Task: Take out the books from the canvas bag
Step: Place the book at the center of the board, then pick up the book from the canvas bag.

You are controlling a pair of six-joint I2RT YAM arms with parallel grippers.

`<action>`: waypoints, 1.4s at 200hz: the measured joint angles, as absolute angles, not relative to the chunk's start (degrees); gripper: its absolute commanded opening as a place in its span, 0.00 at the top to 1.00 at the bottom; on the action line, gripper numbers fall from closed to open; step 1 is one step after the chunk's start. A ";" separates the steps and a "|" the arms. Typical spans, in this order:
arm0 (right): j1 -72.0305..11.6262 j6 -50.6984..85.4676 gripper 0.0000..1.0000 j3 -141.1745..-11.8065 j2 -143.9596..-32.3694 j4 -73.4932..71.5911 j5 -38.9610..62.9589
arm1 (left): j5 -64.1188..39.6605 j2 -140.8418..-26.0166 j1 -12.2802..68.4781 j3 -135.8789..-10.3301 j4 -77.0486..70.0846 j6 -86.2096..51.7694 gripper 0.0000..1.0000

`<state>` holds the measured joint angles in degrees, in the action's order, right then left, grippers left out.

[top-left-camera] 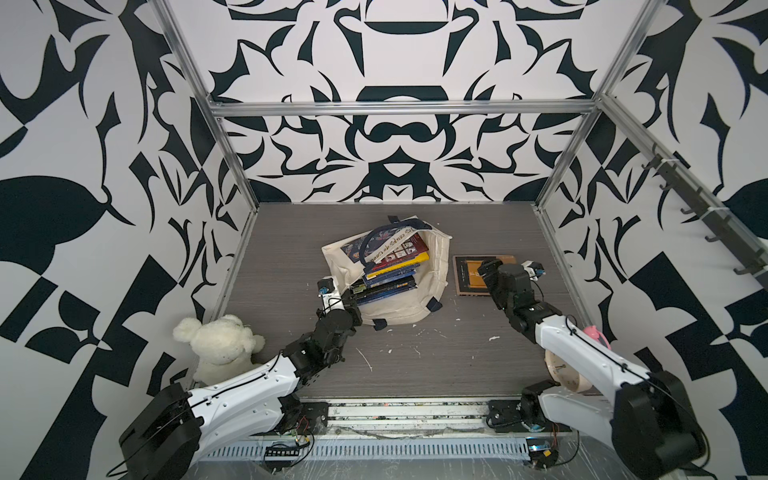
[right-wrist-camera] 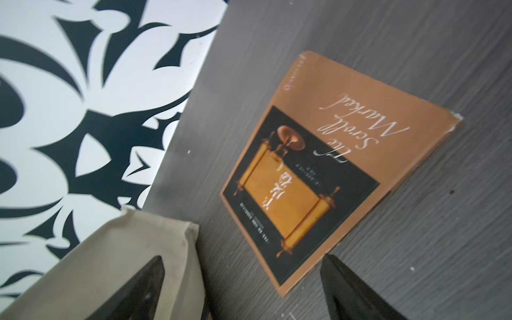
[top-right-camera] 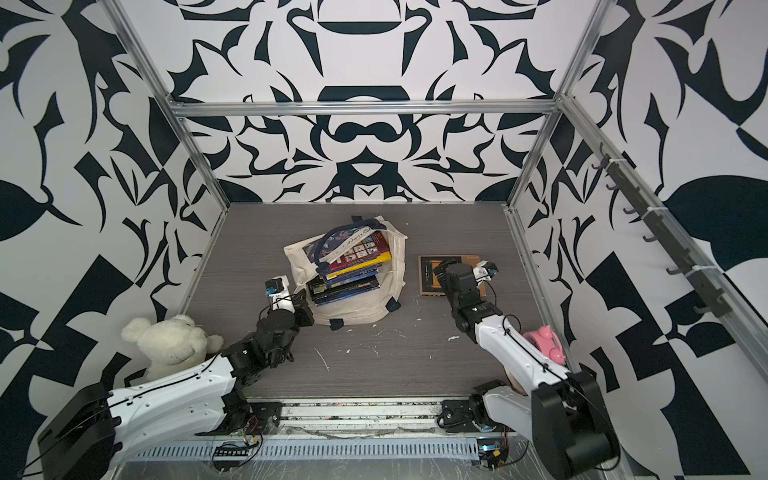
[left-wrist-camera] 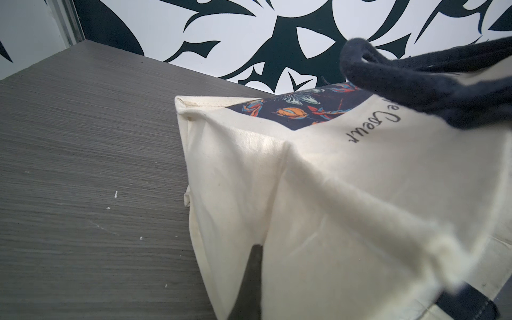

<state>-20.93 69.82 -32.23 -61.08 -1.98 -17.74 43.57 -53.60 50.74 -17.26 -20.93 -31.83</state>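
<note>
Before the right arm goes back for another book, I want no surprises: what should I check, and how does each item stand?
Right gripper open: ok.
Brown book lying flat, not gripped: ok.
Left gripper shut on the canvas bag rim: ok.
Books in the bag exposed at its open mouth: ok.
Navy handle draped across those books, may snag: not ok.

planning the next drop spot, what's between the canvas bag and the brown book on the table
Just a narrow bare strip of table between bag and book, clearest in the right wrist view.
</note>
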 measured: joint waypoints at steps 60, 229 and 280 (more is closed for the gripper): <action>-43.55 69.14 0.28 -33.87 -59.83 -1.83 -25.34 | 43.03 -53.52 50.74 -17.23 -20.95 -31.44 1.00; -51.88 62.92 0.57 -63.13 -101.89 -13.63 -22.15 | 42.15 -53.45 50.70 -17.23 -20.99 -31.00 1.00; -47.66 63.18 0.62 -66.96 -105.82 -13.52 -19.05 | 41.98 -53.39 50.63 -17.23 -21.23 -30.98 1.00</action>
<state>-47.66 63.18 -66.96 -105.82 -13.52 -19.05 41.98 -53.39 50.63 -17.23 -21.23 -30.98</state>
